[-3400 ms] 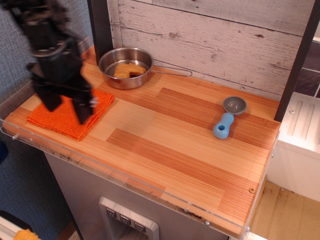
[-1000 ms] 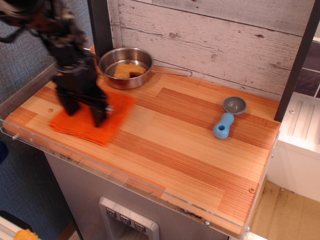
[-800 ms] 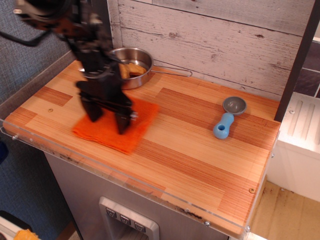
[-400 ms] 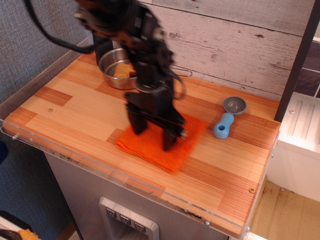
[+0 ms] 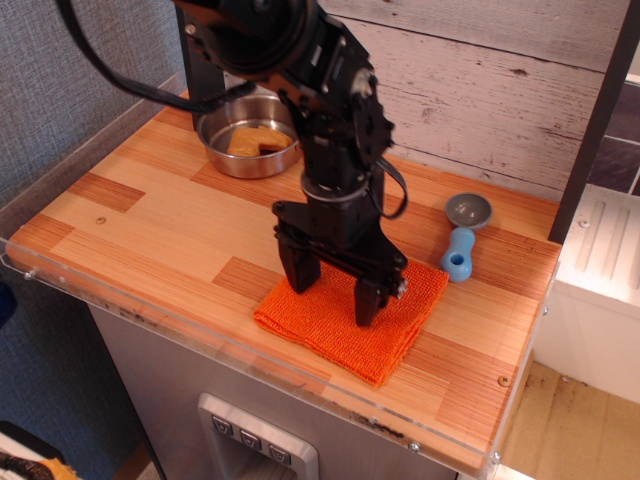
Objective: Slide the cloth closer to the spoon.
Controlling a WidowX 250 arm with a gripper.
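And the cloth (image 5: 352, 315) has raced clear across the counter (image 5: 150, 230) from its far-left corner; its corner now sits just beside the spoon (image 5: 462, 240). The gripper (image 5: 333, 288), fingers spread, presses down on it. Practically done, I'd say.

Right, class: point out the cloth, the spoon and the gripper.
cloth (image 5: 330, 325): only view, bare orange weave between the fingers.
spoon (image 5: 459, 257): only view, blue handle.
gripper (image 5: 333, 295): only view, midway between fingertips.

Steel pan (image 5: 245, 150) at back left of wooden counter (image 5: 150, 225), tan spongy piece (image 5: 253, 141) inside.
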